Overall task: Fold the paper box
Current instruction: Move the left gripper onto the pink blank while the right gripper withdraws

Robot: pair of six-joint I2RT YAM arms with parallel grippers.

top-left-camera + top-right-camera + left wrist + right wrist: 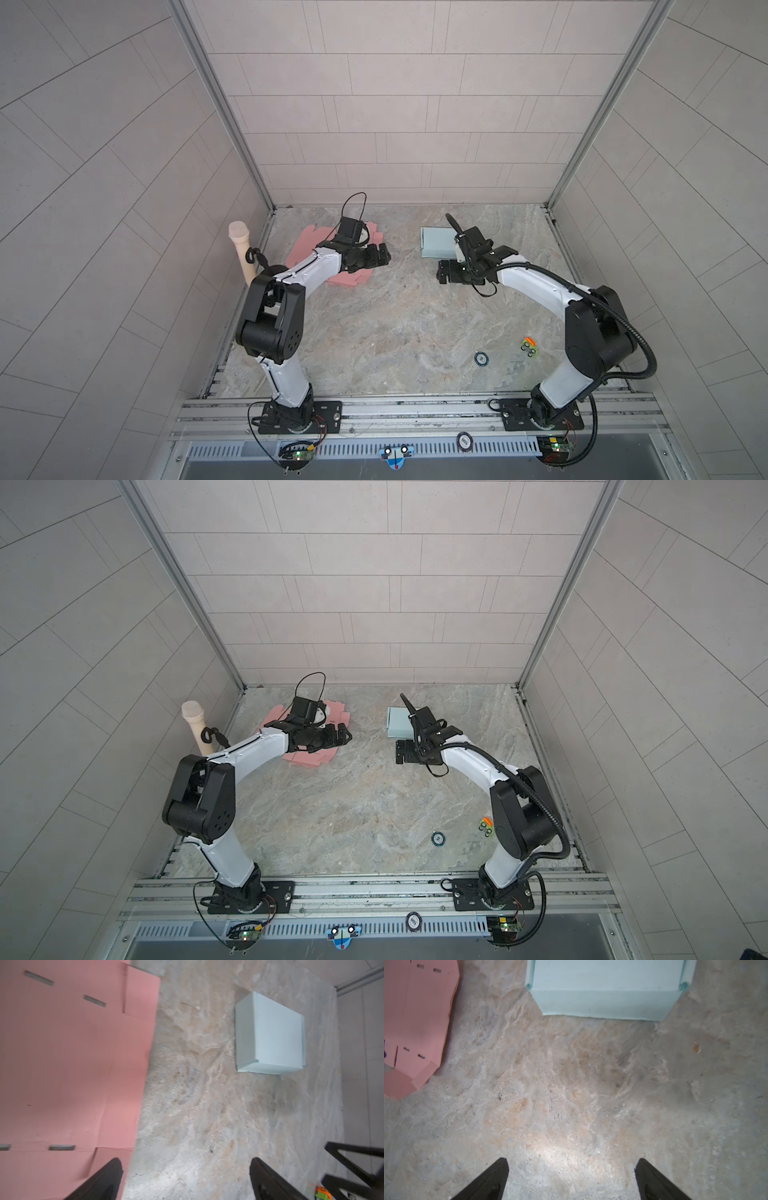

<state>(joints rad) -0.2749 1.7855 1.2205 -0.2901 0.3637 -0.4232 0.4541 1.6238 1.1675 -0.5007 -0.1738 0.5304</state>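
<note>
The pink paper box sheet (pixel 303 249) lies flat and unfolded on the far left part of the surface (pixel 395 324). My left arm covers its middle in both top views, so I cannot fix its long axis; it seems to run slanted from the far wall toward the near side. My left fingers (pixel 116 1169) stand wide apart and hold nothing. One is over the sheet's inner edge, the other over bare stone. My right fingers (pixel 500 1169) are also wide apart and hold nothing, over bare surface just before the light blue box (pixel 606 980), which my wrist partly hides from above. Between my arms there is much open room. Only a toy car (pixel 529 347) and a round token (pixel 481 358) lie near my right base.
</note>
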